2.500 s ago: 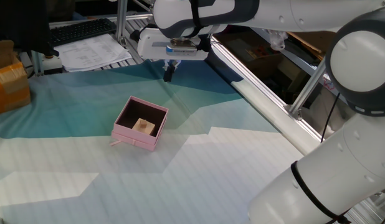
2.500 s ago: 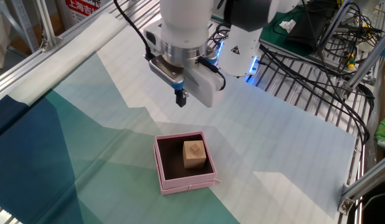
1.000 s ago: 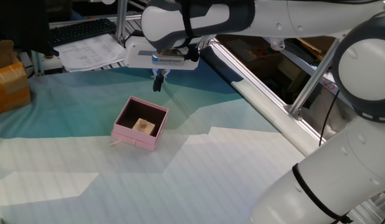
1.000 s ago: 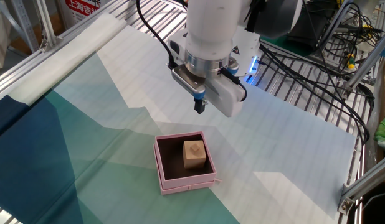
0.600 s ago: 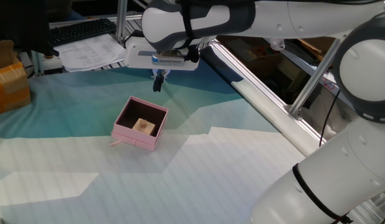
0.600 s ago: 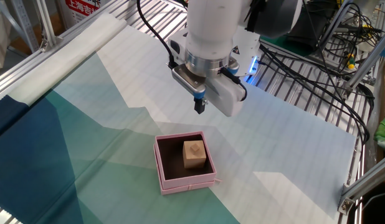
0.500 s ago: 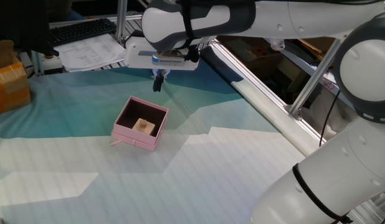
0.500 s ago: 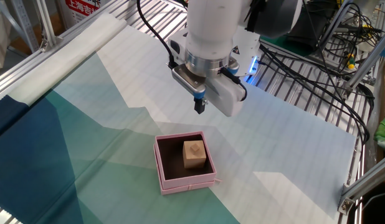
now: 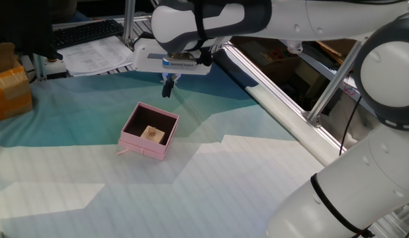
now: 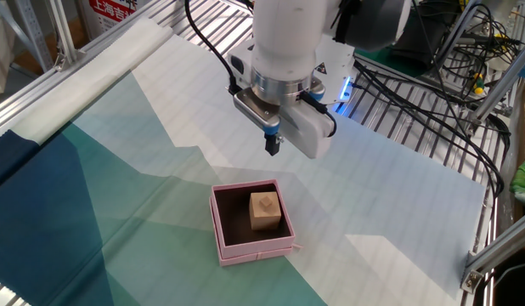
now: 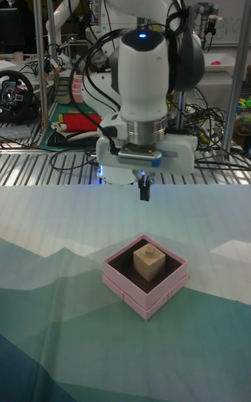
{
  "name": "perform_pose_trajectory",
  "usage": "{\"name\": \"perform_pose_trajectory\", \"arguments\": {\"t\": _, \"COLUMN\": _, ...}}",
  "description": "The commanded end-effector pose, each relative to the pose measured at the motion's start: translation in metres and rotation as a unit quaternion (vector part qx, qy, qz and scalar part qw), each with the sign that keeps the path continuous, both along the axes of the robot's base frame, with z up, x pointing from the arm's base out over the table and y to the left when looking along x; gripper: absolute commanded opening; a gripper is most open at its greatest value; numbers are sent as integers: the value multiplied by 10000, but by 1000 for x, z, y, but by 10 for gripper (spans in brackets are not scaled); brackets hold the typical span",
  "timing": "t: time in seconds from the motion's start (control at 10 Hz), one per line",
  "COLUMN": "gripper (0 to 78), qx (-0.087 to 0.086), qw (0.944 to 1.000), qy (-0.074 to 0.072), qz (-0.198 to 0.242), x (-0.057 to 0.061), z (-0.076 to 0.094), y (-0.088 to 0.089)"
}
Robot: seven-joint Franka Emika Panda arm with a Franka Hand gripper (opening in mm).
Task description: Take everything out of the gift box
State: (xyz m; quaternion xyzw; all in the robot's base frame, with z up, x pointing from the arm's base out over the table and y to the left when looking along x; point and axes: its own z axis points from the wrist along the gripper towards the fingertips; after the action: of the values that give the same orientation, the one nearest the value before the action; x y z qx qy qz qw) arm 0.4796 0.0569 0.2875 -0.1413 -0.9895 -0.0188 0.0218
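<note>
The pale-pink gift box (image 9: pixel 143 147) (image 10: pixel 255 249) (image 11: pixel 131 293) sits on the blue-green cloth with its dark inside showing. A light-tan cube (image 9: pixel 152 135) (image 10: pixel 265 211) (image 11: pixel 148 263) stands inside it, and a tiny tan piece (image 11: pixel 146 252) (image 10: pixel 266 204) seems to rest on the cube's top. My gripper (image 9: pixel 167 92) (image 10: pixel 272 147) (image 11: pixel 145 195) hangs above the cloth just behind the box. Its fingers are shut together and hold nothing. It touches neither the box nor the cube.
An orange-brown taped carton (image 9: pixel 8 90) stands at the cloth's far left edge. A keyboard (image 9: pixel 85 32) and papers (image 9: pixel 98 57) lie behind it. Aluminium rails (image 9: pixel 274 82) border the table, and cables (image 10: pixel 415 81) run over the grating beyond.
Between 2.5 s and 1 s ago my gripper moved sideways to a spot nearer the box. Over the last second nothing has visibly moved.
</note>
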Motion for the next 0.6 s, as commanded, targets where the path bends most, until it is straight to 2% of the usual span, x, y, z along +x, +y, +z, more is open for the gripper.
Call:
{"name": "perform_pose_trajectory", "arguments": {"t": 0.1, "gripper": 0, "qx": 145, "qw": 9999, "qy": -43, "qz": 24, "x": 2, "z": -4, "y": 4}}
{"name": "perform_pose_trajectory", "arguments": {"t": 0.4, "gripper": 0, "qx": 112, "qw": 9999, "qy": -54, "qz": 69, "x": 5, "z": -15, "y": 11}}
{"name": "perform_pose_trajectory", "arguments": {"t": 0.6, "gripper": 0, "qx": 110, "qw": 9999, "qy": -101, "qz": 45, "x": 6, "z": -28, "y": 18}}
